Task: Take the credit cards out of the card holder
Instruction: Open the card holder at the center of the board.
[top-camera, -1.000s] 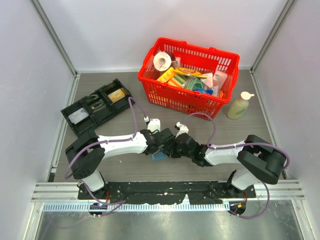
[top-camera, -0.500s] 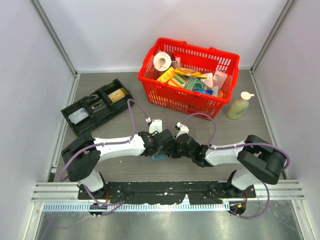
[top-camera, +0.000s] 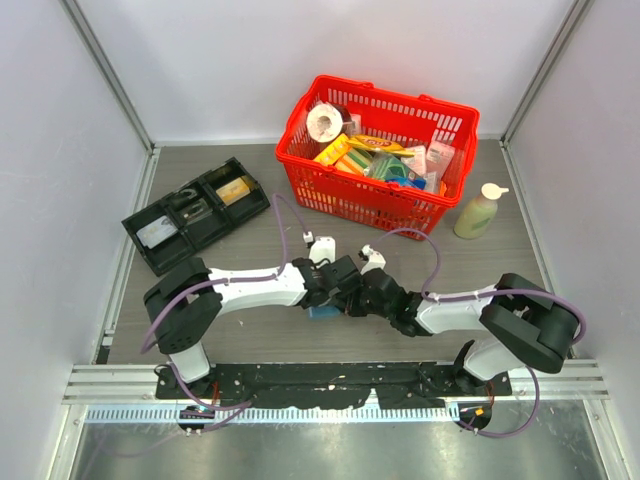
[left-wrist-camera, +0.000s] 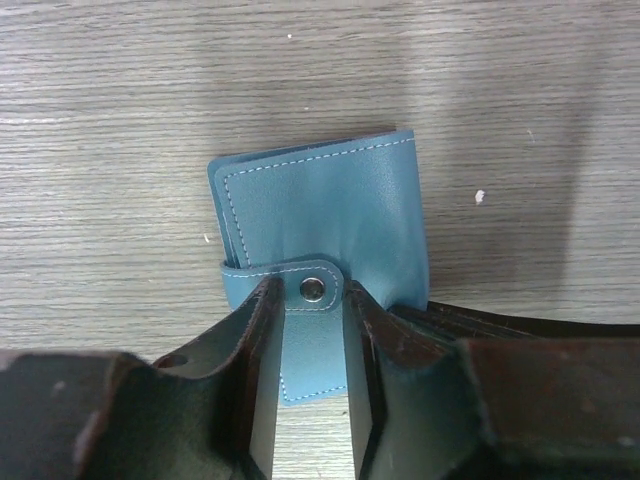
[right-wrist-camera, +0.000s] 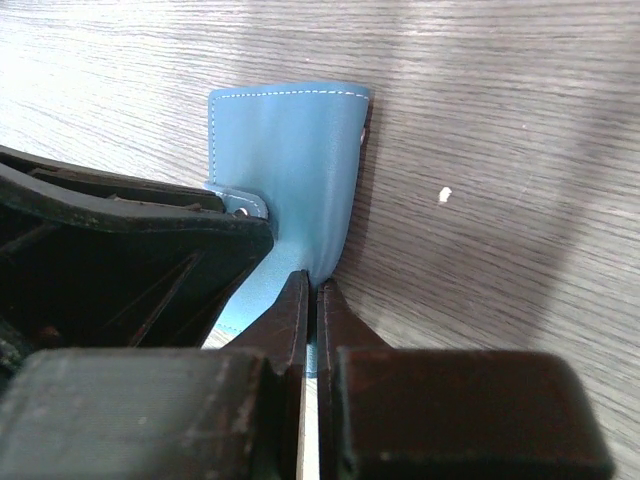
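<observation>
The card holder (top-camera: 322, 311) is a blue bifold wallet lying folded shut on the wood table, with its strap snapped over the edge by a metal snap (left-wrist-camera: 314, 288). It fills the middle of the left wrist view (left-wrist-camera: 320, 210) and the right wrist view (right-wrist-camera: 290, 150). My left gripper (left-wrist-camera: 310, 300) has its jaws a little apart, one on each side of the strap's tab. My right gripper (right-wrist-camera: 306, 285) is shut on the wallet's right edge. Both grippers meet over the wallet in the top view, left gripper (top-camera: 330, 298) and right gripper (top-camera: 347, 303). The credit cards are hidden.
A red basket (top-camera: 330, 195) full of goods stands at the back. A black compartmented tray (top-camera: 195, 212) lies at the left. A pale lotion bottle (top-camera: 478, 212) stands at the right by the basket.
The left gripper has shifted slightly to the right. The left arm's elbow has swung right. The wallet stays folded shut.
</observation>
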